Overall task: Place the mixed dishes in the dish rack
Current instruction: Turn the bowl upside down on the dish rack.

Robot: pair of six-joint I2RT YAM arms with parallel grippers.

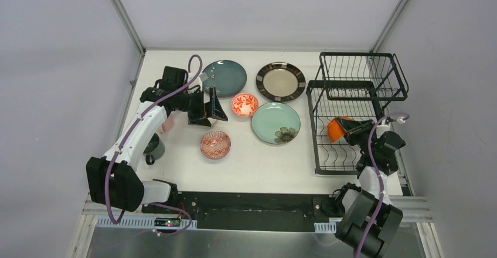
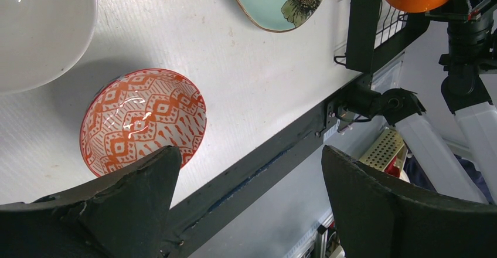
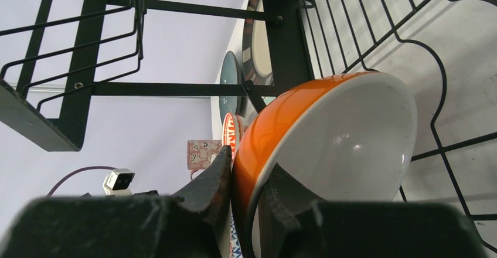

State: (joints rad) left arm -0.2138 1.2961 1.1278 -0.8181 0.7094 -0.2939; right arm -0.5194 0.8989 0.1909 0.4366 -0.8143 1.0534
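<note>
White table (image 1: pixel 264 167) is lying under me. I am noting a black rail (image 1: pixel 252 211) running along its near edge, a small circuit board (image 1: pixel 170 223) glowing beside it, and a silver frame post (image 1: pixel 123 14) slanting up at the far-left corner.

I count three plates (image 1: pixel 223 77), two red-patterned bowls (image 1: pixel 215 145), one white bowl (image 2: pixel 41 29), one orange bowl (image 1: pixel 335 130), one pink cup (image 3: pixel 202 152) (partly hidden), one dish rack (image 1: pixel 351 82).
</note>
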